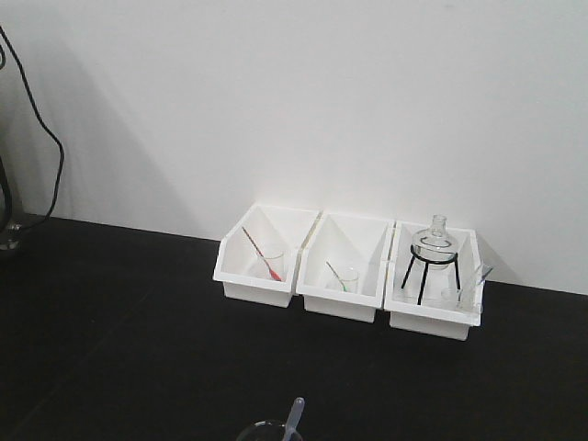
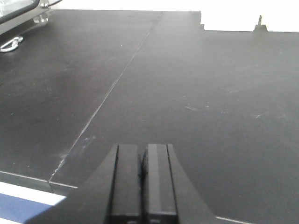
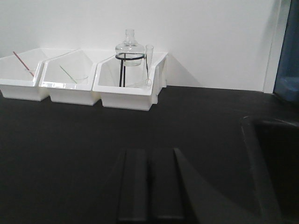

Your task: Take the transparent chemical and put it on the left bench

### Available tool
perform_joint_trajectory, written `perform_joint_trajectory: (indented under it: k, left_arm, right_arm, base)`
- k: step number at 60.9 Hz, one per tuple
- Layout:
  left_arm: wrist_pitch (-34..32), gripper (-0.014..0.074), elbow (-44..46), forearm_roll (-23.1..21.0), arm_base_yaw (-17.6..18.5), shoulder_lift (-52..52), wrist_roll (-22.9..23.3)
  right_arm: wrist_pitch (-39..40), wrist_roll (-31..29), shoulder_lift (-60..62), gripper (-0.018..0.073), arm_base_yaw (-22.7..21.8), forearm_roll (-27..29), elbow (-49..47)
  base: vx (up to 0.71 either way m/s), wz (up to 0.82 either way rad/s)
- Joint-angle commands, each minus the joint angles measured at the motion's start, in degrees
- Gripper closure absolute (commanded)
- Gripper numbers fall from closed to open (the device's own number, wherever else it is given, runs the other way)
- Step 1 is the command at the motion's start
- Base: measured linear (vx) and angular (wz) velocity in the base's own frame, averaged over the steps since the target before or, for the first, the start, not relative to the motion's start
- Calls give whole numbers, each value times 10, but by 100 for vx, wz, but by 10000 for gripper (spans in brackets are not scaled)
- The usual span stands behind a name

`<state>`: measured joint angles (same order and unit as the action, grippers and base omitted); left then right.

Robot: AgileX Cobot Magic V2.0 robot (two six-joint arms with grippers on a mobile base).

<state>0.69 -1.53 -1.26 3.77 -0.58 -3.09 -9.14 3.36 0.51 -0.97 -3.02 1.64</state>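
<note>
The transparent chemical [image 1: 457, 296] is a small clear beaker with a pale clear dropper leaning in it. It stands in the rightmost white bin [image 1: 432, 323], beside a round flask on a black tripod [image 1: 432, 253]. The right wrist view shows the transparent chemical [image 3: 148, 63] in that bin, far ahead. The left bench [image 1: 101, 312] is the matte black worktop against the white wall, and it fills the left wrist view [image 2: 60, 84]. My left gripper [image 2: 143, 150] is shut and holds nothing. My right gripper [image 3: 149, 155] is shut too, low over the bench. Neither arm shows in the front view.
Two more white bins hold a beaker with a red rod [image 1: 268, 262] and one with a green rod [image 1: 344, 277]. Another clear beaker with a dropper [image 1: 274, 428] sits at the bench's near edge. A seam [image 2: 110, 91] crosses the worktop. A dark recess [image 3: 273, 158] lies at the right.
</note>
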Motion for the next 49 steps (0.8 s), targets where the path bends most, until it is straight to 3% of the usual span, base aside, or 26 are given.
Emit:
perform_joint_trajectory:
  k: [1,49]
  left_arm:
    - [-45,600,-9,0,1,-11,4]
    - [-45,600,-9,0,1,-11,4]
  right_arm:
    - [65,-6,1,566,-4,-1,5]
    - [57,-6,1,566,-4,-1,5]
  base:
    - [0,0]
    - [0,0]
